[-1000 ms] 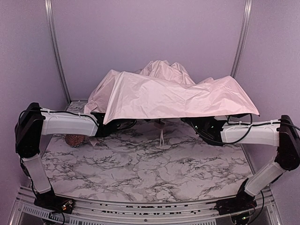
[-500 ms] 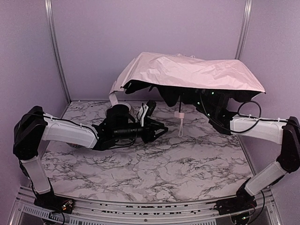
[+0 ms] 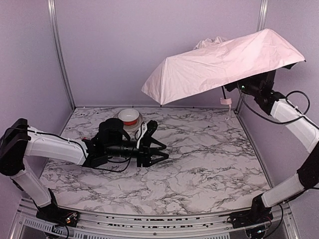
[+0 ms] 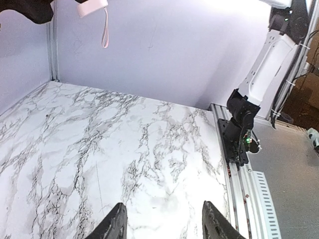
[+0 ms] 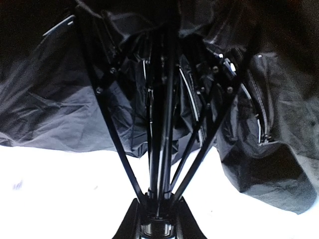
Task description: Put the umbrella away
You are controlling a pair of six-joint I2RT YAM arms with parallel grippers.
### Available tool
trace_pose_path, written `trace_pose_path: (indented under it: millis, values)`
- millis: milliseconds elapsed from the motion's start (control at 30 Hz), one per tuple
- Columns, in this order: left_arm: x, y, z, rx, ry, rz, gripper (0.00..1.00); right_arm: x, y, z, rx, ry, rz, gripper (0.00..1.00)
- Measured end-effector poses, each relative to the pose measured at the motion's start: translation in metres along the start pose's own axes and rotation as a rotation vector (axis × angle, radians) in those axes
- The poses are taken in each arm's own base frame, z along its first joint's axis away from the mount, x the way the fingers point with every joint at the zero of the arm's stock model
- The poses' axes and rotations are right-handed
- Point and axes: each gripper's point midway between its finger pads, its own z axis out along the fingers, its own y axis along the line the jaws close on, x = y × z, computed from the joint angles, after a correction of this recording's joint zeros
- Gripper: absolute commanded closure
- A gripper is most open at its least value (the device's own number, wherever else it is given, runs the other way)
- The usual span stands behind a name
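Inspection, taken against the marble table (image 3: 199, 169) as reference.

1. The umbrella (image 3: 224, 62) is open and airborne, above the table's far right corner. I see its pale pink canopy tilted, the low edge toward the table's middle and the high edge toward the right wall. No part of it touches the table.
2. The right gripper (image 3: 247, 87) sits under the canopy, above that same corner. In the right wrist view its fingers (image 5: 130, 224) are clenched on either side of the base of the thin black shaft (image 5: 162, 124), with the ribs fanning up into the black lining. I record it as grasping the umbrella.
3. The handle knob (image 3: 226, 101) hangs below the canopy over the table's far right edge. In the left wrist view its wrist loop (image 4: 104, 30) dangles free from the knob (image 4: 92, 7).
4. The left gripper (image 3: 160, 152) lies low over the table, left of its middle and pointing toward its right side. Its jaws stand apart and nothing is between them; in the left wrist view only bare marble shows between the fingertips (image 4: 113, 225). I record it as released and empty.
5. A white round container (image 3: 130, 117) with a red band stands at the table's far edge, left of centre, just behind the left arm. I cannot tell what it holds.
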Motion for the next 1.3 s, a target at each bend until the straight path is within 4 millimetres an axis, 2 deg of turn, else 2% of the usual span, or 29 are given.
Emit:
trace_pose_path:
  millis: [100,167,267,367,433,500,600,767,1033,1133,1300]
  values:
    - [-0.014,-0.003,-0.017,0.038,-0.031,0.033,0.48,0.001,0.03,-0.004,-0.189,0.101,-0.155,0.99]
    - [-0.022,-0.005,-0.028,0.057,-0.048,0.054,0.48,0.007,0.04,-0.007,-0.258,0.151,-0.218,1.0]
    - [-0.028,-0.012,-0.042,0.089,-0.059,0.089,0.47,0.028,0.047,-0.011,-0.323,0.246,-0.273,1.0]
    - [-0.023,-0.024,-0.052,0.129,-0.05,0.111,0.45,0.049,0.046,-0.012,-0.347,0.328,-0.285,1.0]
    - [-0.016,-0.03,-0.056,0.146,-0.037,0.12,0.41,0.056,0.045,-0.01,-0.368,0.366,-0.286,1.0]
    - [-0.004,-0.031,-0.059,0.146,-0.012,0.117,0.39,0.054,0.046,-0.005,-0.401,0.378,-0.296,1.0]
    - [0.007,-0.026,-0.059,0.118,0.019,0.115,0.34,0.04,0.05,-0.001,-0.456,0.358,-0.324,1.0]
    - [0.012,-0.006,-0.051,0.018,0.038,0.132,0.28,0.02,0.059,-0.006,-0.509,0.309,-0.357,1.0]
    - [0.041,0.034,-0.01,-0.054,0.055,0.032,0.23,0.017,0.066,-0.008,-0.545,0.293,-0.329,1.0]
    - [0.044,0.034,0.001,-0.035,0.008,0.014,0.23,0.016,0.068,-0.008,-0.55,0.287,-0.318,1.0]
    - [0.044,0.011,0.017,0.051,-0.054,0.005,0.27,0.013,0.067,-0.007,-0.543,0.278,-0.31,1.0]
